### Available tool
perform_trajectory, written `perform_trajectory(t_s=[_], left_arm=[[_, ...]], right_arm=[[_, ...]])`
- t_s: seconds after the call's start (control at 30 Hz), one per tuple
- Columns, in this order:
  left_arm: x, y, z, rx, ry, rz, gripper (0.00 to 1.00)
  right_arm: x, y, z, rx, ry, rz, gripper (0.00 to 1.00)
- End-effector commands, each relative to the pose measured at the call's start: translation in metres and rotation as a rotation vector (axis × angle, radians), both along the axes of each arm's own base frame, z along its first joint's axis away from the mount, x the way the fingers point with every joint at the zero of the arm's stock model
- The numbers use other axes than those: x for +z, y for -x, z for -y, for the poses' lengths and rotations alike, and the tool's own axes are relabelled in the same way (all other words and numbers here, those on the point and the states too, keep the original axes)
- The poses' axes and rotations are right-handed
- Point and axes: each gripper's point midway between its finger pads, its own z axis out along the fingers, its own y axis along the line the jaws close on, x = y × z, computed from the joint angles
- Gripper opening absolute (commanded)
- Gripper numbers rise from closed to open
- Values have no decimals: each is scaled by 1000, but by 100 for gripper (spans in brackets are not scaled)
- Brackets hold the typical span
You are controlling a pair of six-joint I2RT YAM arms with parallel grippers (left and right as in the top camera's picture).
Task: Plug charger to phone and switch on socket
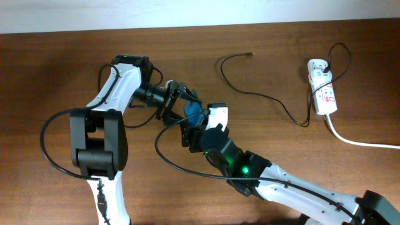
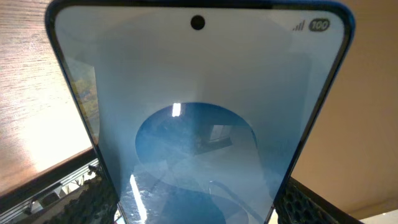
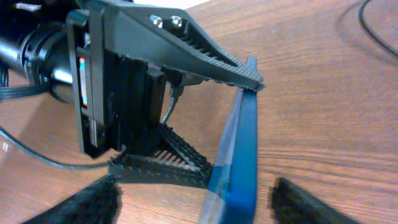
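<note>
The phone (image 1: 193,112) is held up above the table, blue screen lit. My left gripper (image 1: 181,102) is shut on it. In the left wrist view the phone's screen (image 2: 199,112) fills the frame between the jaws (image 2: 199,211). In the right wrist view the phone (image 3: 239,155) shows edge-on, with my right gripper (image 3: 196,208) open, one finger on each side of its near end and a gap on both sides. The charger cable (image 1: 262,95) lies loose to the right, its tip (image 1: 250,55) far from the phone. The socket (image 1: 322,87) lies at the far right with the white adapter plugged in.
The socket's thick white cord (image 1: 362,142) runs off the right edge. My right arm (image 1: 275,178) crosses the front of the table. Black arm cables (image 1: 53,125) loop at the left. A bit of black cable (image 3: 373,25) shows at the top right of the right wrist view.
</note>
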Motion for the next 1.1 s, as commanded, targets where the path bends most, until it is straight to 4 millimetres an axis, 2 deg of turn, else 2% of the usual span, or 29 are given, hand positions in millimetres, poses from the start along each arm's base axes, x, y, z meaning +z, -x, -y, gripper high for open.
perform_trajectory(t_s=[0.0, 0.03, 0.1, 0.17, 0.23, 0.33, 0.37, 0.43, 0.47, 0.5, 0.53, 0.57, 0.6, 0.63, 0.67, 0.73, 0.77, 0.8, 0.87, 0.9, 0.93, 0.97, 1.0, 1.03, 1.07], left_arm=[[9, -5, 4, -1, 50, 40, 55], [9, -5, 4, -3, 51, 45, 55], [9, -5, 4, -3, 51, 45, 55], [9, -5, 4, -7, 54, 54, 55], [9, -5, 4, -9, 55, 59, 55], [8, -5, 3, -14, 50, 66, 56], [8, -6, 3, -14, 51, 72, 58], [7, -12, 0, -4, 55, 103, 88], [7, -25, -11, 23, 60, 156, 98], [12, -37, -24, 50, 65, 200, 99], [27, -48, -40, 54, 77, 307, 99], [41, -50, -55, 35, 49, 392, 100], [52, -46, -77, -11, -87, 479, 98], [59, -37, -97, -49, -236, 539, 99], [76, -29, -112, -74, -363, 618, 99], [124, -12, -138, -73, -570, 801, 98], [153, -1, -151, -51, -670, 908, 98], [200, 24, -168, 8, -808, 1074, 94], [218, 52, -170, 105, -837, 1241, 94], [204, 56, -169, 166, -833, 1262, 96], [178, 57, -168, 276, -801, 1233, 99], [152, 55, -155, 353, -695, 1210, 99], [136, 52, -137, 387, -557, 1194, 99], [118, 46, -117, 440, -387, 1105, 99], [98, 43, -104, 482, -263, 944, 99]], right_arm=[[9, -5, -7, -2, -24, 25, 56], [10, -3, -10, 15, -33, 20, 49], [10, -3, -10, 17, -34, 20, 43], [10, -3, -10, 17, -34, 20, 30], [10, -3, -11, 16, -38, 18, 21], [7, 1, -13, 41, -37, 1, 10], [6, 1, -13, 38, -33, -1, 10], [4, -3, -6, 17, -21, -7, 7], [1, -8, 2, -4, -8, -18, 4], [3, -11, 11, -22, -3, -21, 4], [10, -11, 15, -28, -10, -15, 4], [18, -10, 22, -52, -8, 1, 4], [24, -8, 30, -76, 1, 9, 4], [31, -6, 37, -90, 2, 18, 4], [41, -3, 42, -99, -7, 32, 4], [52, 0, 51, -115, -14, 48, 4], [57, 5, 59, -128, -5, 50, 4], [58, 10, 65, -131, 9, 40, 4], [59, 15, 71, -132, 14, 32, 4], [60, 14, 70, -133, 10, 33, 4], [59, 15, 71, -157, -29, 8, 4], [58, 15, 71, -181, -69, -16, 4], [58, 15, 72, -196, -94, -28, 4], [58, 14, 73, -224, -138, -47, 4], [58, 11, 78, -258, -172, -62, 4]])
